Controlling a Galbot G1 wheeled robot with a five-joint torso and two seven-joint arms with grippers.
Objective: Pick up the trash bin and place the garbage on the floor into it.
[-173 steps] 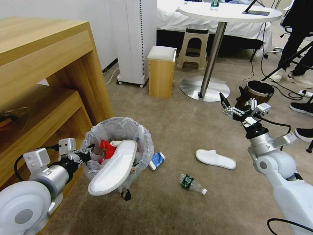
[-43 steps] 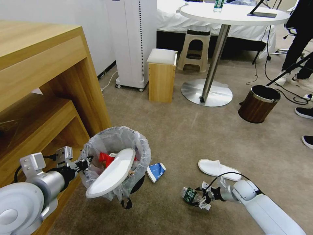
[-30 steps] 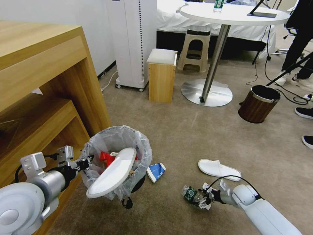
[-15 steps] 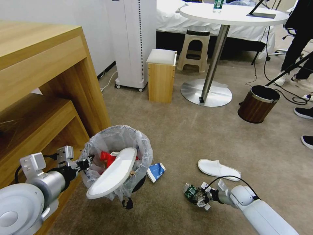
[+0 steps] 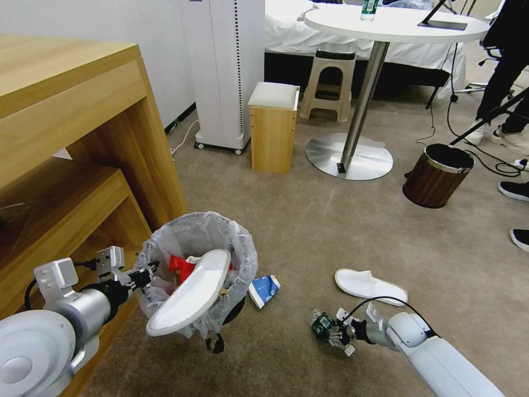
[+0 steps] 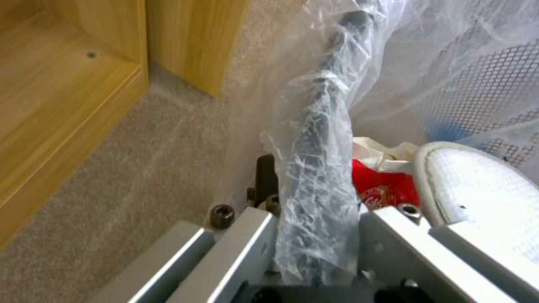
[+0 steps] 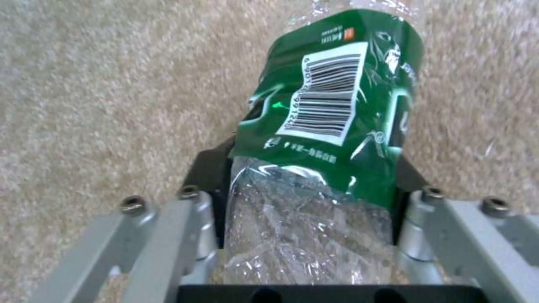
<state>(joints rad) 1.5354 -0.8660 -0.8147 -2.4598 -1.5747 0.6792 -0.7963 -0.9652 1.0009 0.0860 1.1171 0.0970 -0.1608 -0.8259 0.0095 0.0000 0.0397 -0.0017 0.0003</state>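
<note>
The right end effector (image 5: pixel 337 332) is closing on one crushed clear bottle (image 7: pixel 320 139) low over the floor (image 5: pixel 330 220); thin and light, it will likely buckle and slip, so mid-body is the sensible hold. The left end effector (image 5: pixel 144 272) pinches the trash bin (image 5: pixel 198 237) by its bagged rim, off the floor. One slipper (image 5: pixel 190 295) sits inside; one slipper (image 5: pixel 370 286) and one blue carton (image 5: pixel 263 289) lie outside.

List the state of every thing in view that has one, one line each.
trash bin: held off the floor, partly filled
left gripper: shut on the bin's rim
right gripper: closing on the bottle
clear bottle: crushed, at the carpet
slipper in bin: sticking out
slipper on floor: lying flat
blue carton: on the floor
</note>
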